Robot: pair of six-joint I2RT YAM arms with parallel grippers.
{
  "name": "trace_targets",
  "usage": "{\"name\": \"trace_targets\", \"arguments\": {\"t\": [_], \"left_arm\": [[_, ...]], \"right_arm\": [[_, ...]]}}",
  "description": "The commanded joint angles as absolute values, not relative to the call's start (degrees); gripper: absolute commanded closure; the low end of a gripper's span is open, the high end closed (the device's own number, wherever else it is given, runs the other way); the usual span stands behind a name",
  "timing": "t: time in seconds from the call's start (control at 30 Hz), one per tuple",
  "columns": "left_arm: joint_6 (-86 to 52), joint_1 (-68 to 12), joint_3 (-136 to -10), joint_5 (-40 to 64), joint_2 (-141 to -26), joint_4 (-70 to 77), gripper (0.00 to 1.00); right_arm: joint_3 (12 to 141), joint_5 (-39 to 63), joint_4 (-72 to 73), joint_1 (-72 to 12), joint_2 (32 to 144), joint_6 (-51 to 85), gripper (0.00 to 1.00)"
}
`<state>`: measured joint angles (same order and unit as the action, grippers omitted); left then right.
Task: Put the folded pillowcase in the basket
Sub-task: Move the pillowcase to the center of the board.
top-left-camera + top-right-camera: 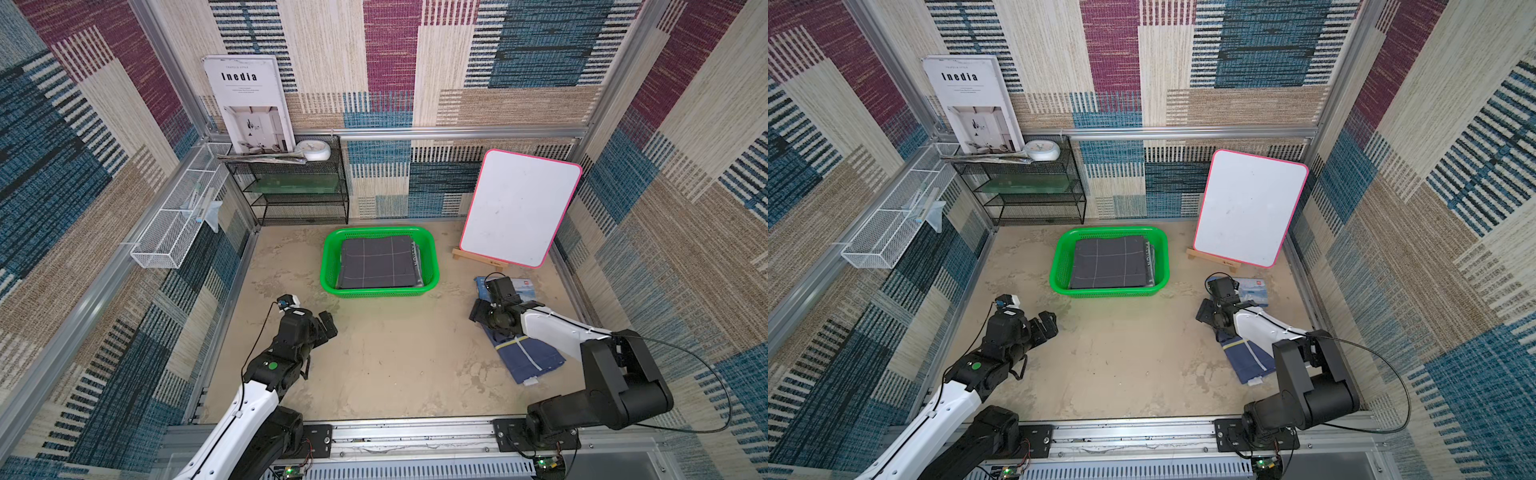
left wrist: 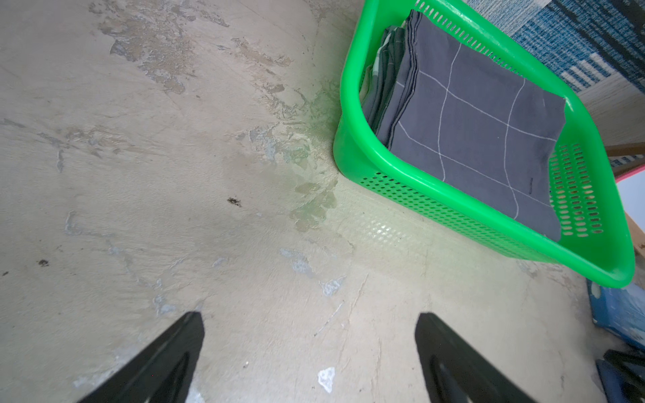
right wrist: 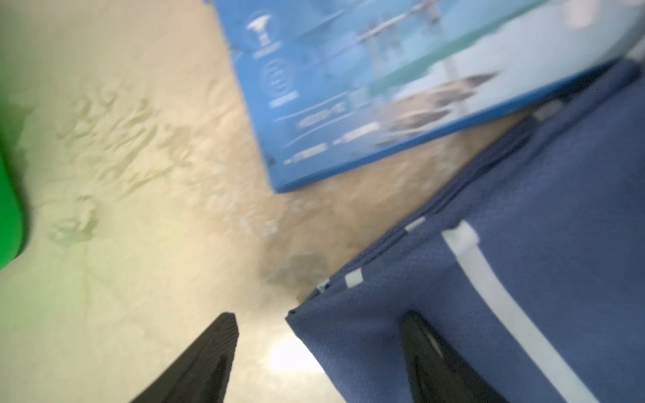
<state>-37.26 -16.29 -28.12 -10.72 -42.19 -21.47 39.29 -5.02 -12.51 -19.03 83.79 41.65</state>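
Hazards: the right gripper (image 3: 319, 317), jaws apart and holding nothing, hangs low over a corner of a navy cloth (image 3: 523, 244) on the counter (image 1: 395, 365). One finger sits above the fabric, contact not determinable in the blurred wrist view, with a blue box (image 3: 349, 87) near. Probable faults if this arm travels low are a jaw snagging and dragging the cloth, or knocking the box. The left gripper (image 2: 310, 317), jaws wide apart and empty, is over bare counter near the basket (image 1: 379, 229); a forward sweep could shove so light a basket. Containers: the basket holds a grey grid-lined folded cloth on top of others, lying flat within the walls with layered edges showing along one side, while the navy pillowcase on the counter is yet to be placed. A catch on those loose edges would spoil the fold. The black shelf (image 1: 299, 195) carries a book (image 1: 249, 104) and a clock (image 1: 313, 150) on top, and a green sheet on one tier. The white rack (image 1: 166, 245) holds a few pale items, too small to name.
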Motion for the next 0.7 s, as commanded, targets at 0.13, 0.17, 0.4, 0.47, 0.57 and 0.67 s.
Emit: {"name": "trace_targets", "arguments": {"t": [0.13, 0.17, 0.4, 0.47, 0.57, 0.67], "left_arm": [[-36.05, -16.26, -28.62, -11.28, -43.32, -21.36, 0.01], [-35.87, -16.22, -28.86, -11.11, -43.69, -21.35, 0.01], [-35.55, -16.26, -29.2, -10.44, -45.01, -21.19, 0.01], [-35.53, -16.26, -28.97, -9.93, -45.08, -20.69, 0.01], [-35.62, -16.26, -29.1, -8.9, -45.98, -20.03, 0.01], [-35.63, -16.25, -29.5, -8.29, -46.8, -20.04, 0.01]], "right_arm": [[44.33, 2.74, -14.32, -34.79, 88.99, 48.4, 0.22], [46.67, 2.26, -15.46, -37.67, 90.47, 47.74, 0.21], [56.26, -5.09, -25.8, -46.08, 92.64, 43.2, 0.21], [55.56, -10.24, -26.95, -45.73, 90.01, 42.32, 0.2], [54.13, -12.16, -26.76, -42.23, 88.18, 40.92, 0.19], [53.86, -11.1, -25.55, -39.52, 89.26, 40.81, 0.19]]}}
